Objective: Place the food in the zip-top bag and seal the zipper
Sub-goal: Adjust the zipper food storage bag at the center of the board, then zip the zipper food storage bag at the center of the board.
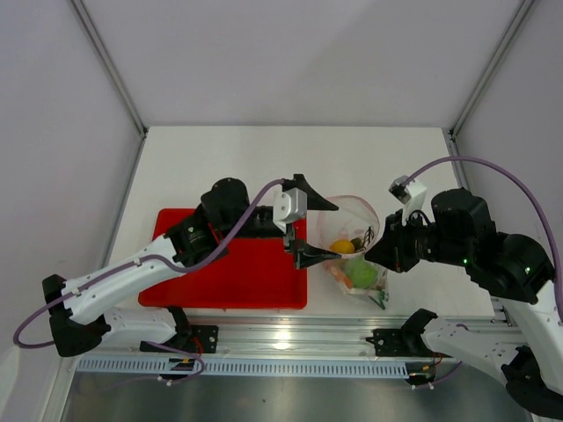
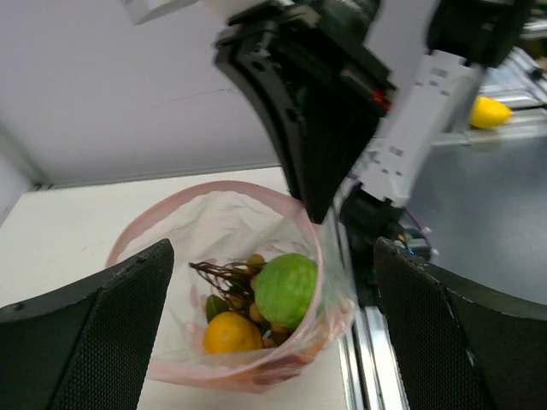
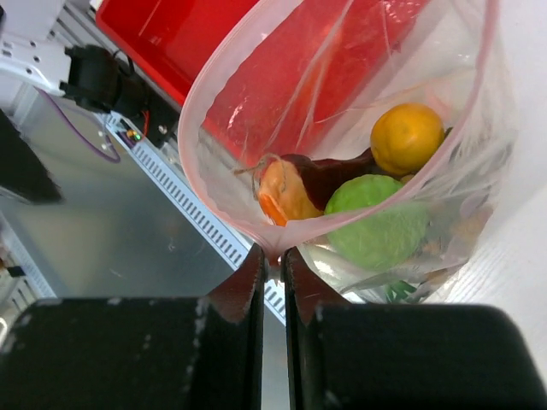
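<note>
The zip-top bag (image 1: 356, 213) hangs open above the white table, right of the red tray. Inside it lie the food items: a yellow-orange ball (image 2: 229, 333), a green ball (image 2: 286, 289), a cluster of small tan balls (image 2: 254, 260), a brown-red meat slab (image 3: 295, 188) and green stalks (image 3: 397, 292). The pinkish zipper (image 3: 198, 201) rings the mouth, unsealed. My left gripper (image 1: 315, 230) hangs open at the bag's left side, its fingers (image 2: 94, 320) wide apart with nothing between them. My right gripper (image 3: 273, 256) is shut on the bag's rim at the right.
The red tray (image 1: 237, 272) lies left of the bag, under the left arm. A metal rail (image 1: 281, 338) runs along the table's near edge, close to the bag. White walls enclose the table on three sides.
</note>
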